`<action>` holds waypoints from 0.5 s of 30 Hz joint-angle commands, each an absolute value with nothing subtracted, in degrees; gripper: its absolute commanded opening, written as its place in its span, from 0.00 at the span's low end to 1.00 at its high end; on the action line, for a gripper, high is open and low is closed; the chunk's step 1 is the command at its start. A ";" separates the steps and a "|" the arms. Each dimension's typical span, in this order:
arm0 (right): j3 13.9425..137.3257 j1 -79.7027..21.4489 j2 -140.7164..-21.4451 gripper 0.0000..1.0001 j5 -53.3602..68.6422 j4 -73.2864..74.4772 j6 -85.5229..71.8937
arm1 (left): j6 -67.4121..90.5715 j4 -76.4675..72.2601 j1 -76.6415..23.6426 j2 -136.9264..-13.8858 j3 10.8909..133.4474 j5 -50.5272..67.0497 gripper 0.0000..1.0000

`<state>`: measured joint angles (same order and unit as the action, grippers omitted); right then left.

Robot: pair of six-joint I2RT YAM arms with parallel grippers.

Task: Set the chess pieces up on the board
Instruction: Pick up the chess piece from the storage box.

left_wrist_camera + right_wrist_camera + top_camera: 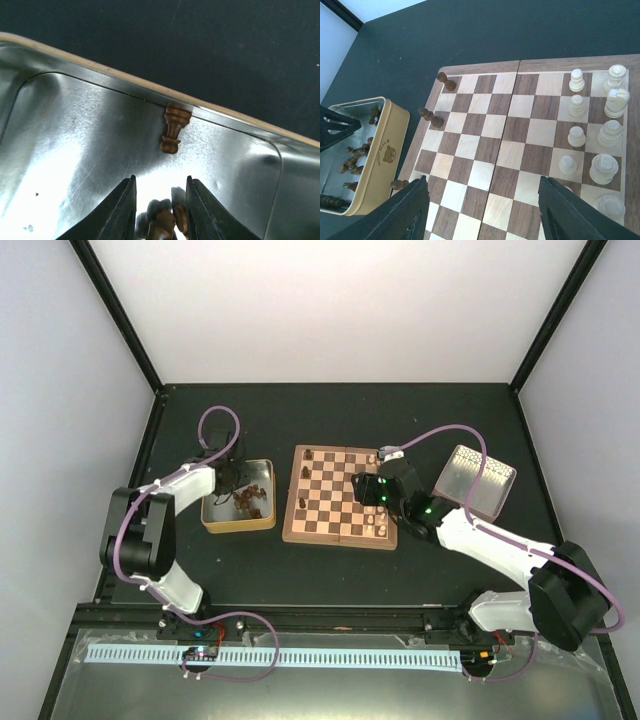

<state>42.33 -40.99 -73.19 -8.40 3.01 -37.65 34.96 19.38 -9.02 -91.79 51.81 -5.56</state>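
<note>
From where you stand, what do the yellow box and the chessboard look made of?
The tin looks like thin metal: bare, shiny and finely scratched inside. The chessboard looks like wood, probably satin-finished: faint grain shows in its squares and border.

I count 1 board (480, 69). On it, my right wrist cam shows 9 cream chess pieces (576, 136), all along one edge. The bottom corner there is blocked, so that's a minimum. There are 3 dark chess pieces (431, 117) along the opposite edge. 1 yellow tin (385, 150) holds loose dark pieces, at least 5, too clumped for an exact number. My left wrist cam resolves only 3 of those. 1 perforated tray (478, 480).
</note>
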 commanded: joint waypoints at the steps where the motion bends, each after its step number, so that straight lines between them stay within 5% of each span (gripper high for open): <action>1: 43.59 -40.56 -73.31 0.61 -8.14 2.46 -38.06 | 34.14 17.27 -7.90 -96.11 55.48 -2.39 0.28; 15: 45.30 -40.60 -74.19 0.59 -7.32 2.78 -37.75 | 29.64 17.66 -6.51 -104.76 61.29 -0.69 0.19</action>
